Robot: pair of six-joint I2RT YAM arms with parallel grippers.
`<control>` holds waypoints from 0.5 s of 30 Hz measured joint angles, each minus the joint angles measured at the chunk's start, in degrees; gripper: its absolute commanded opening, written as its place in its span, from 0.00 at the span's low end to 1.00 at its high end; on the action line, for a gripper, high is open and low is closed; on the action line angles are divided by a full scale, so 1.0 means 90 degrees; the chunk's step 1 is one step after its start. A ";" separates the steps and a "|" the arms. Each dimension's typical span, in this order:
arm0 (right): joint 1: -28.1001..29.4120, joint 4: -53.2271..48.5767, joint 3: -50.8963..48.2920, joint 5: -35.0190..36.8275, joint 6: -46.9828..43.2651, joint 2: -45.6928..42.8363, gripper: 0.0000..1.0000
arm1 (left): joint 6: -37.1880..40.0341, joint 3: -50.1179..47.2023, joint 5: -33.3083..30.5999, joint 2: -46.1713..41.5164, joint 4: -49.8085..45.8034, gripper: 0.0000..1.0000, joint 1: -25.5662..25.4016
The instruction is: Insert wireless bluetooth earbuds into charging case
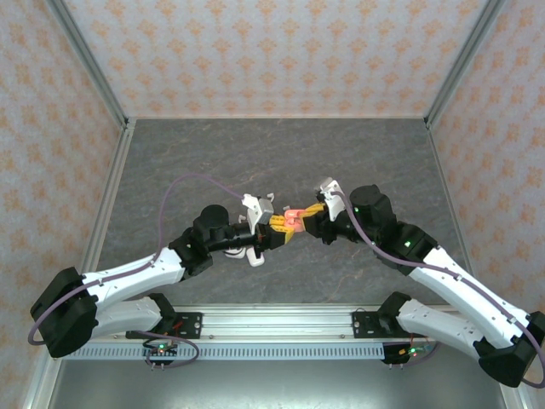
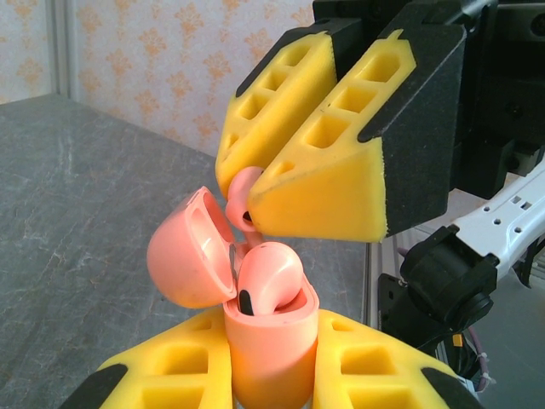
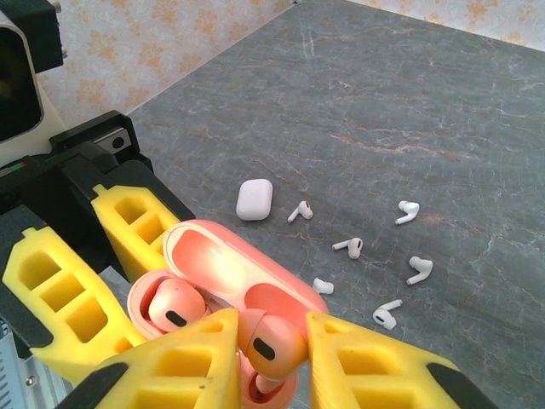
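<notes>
My left gripper (image 2: 272, 379) is shut on a coral charging case (image 2: 271, 354) and holds it upright above the table with its lid (image 2: 187, 256) swung open. One coral earbud (image 2: 271, 281) sits in a slot of the case. My right gripper (image 3: 272, 345) is shut on a second coral earbud (image 3: 274, 339), stem pointing down, right at the case's other slot beside the lid (image 3: 238, 273). In the top view the two grippers meet at the case (image 1: 294, 220). Several white earbuds (image 3: 350, 247) lie scattered on the dark table.
A closed white case (image 3: 255, 198) rests on the grey stone-look table (image 3: 409, 111), on the near side of the white earbuds. Patterned walls enclose the table on three sides (image 1: 272, 51). The arms' base rail (image 1: 272, 328) runs along the near edge.
</notes>
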 measured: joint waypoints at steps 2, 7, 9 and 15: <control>0.0000 0.0000 -0.0002 -0.0058 0.0000 0.0000 0.23 | 0.0000 0.0000 0.0000 -0.0002 0.0012 0.00 0.0000; -0.0002 -0.0002 -0.0005 -0.0185 0.0022 0.0000 0.26 | -0.0002 0.0000 0.0000 -0.0034 0.0051 0.00 0.0000; -0.0002 -0.0002 -0.0005 -0.0257 0.0068 0.0000 0.29 | -0.0002 0.0000 0.0000 -0.0061 0.0063 0.00 0.0000; -0.0002 0.0000 0.0010 -0.0425 0.0311 0.0000 0.40 | -0.0005 0.0000 0.0002 -0.0075 0.0066 0.00 -0.0002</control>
